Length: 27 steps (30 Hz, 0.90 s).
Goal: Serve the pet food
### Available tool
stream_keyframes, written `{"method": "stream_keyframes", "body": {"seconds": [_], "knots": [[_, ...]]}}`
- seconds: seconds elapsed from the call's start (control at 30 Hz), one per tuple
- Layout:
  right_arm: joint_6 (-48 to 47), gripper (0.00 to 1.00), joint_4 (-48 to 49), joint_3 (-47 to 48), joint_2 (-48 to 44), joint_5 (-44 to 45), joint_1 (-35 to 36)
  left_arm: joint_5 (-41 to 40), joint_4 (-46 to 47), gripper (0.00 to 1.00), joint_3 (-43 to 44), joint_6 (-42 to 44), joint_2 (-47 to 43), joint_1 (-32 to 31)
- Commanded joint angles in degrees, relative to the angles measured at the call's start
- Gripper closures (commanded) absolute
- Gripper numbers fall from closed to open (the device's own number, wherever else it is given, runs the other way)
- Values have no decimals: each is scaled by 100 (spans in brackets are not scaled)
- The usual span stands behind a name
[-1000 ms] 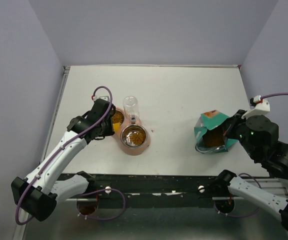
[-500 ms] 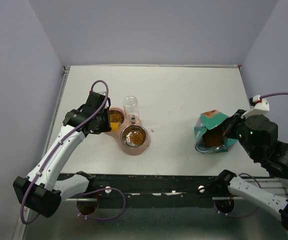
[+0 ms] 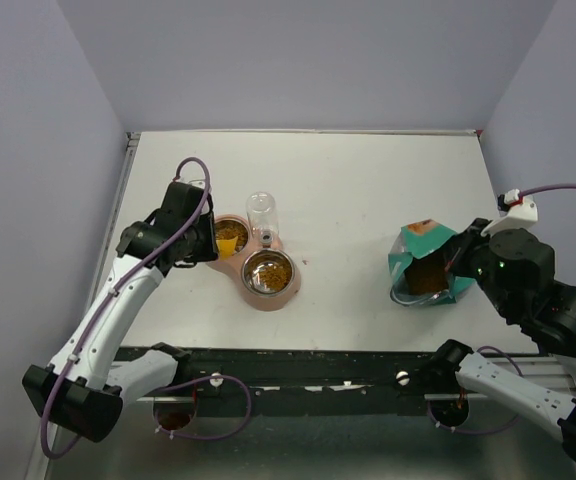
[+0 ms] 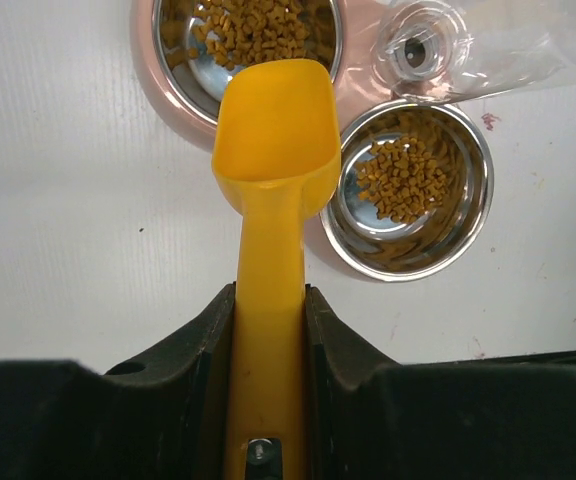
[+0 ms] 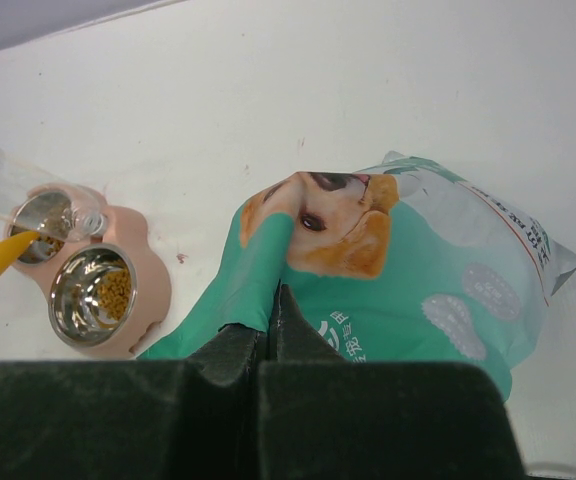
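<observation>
The empty scoop [image 4: 273,130] is clamped by its handle in the left gripper [image 4: 268,305] over the bowls [image 4: 465,232], where kibble [image 4: 405,178] is seen lying. The bag [image 5: 408,270] edge is pinched tight by the right gripper [image 5: 273,312]. Should it be tugged, the bag could be tipped and kibble spilled.

Passage at 9 o'clock of the desk [image 3: 348,190] is barred by the feeder [image 3: 268,303], bottle [image 3: 260,212] and scoop [image 3: 230,243], at 3 o'clock by the bag [image 3: 404,265]; between them room is left.
</observation>
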Motion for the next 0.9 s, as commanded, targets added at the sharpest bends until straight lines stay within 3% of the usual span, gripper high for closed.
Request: {"method": "stream_keyframes", "body": {"seconds": [0.0, 0.3, 0.57, 0.67, 0.87], "knots": [[-56, 100, 662, 193, 46, -5, 15, 157, 442, 100, -243, 38, -455, 56], [-180, 100, 758, 211, 239, -57, 6, -71, 794, 100, -823, 125, -1570, 56], [-303, 100, 864, 219, 441, -128, 15, 25, 1321, 100, -604, 758, -2854, 56], [-329, 100, 908, 246, 520, -146, 15, 350, 1865, 100, -385, 1013, -3197, 65], [-417, 100, 970, 254, 652, -242, 15, 2237, 2376, 100, 432, 1435, -2751, 56]]}}
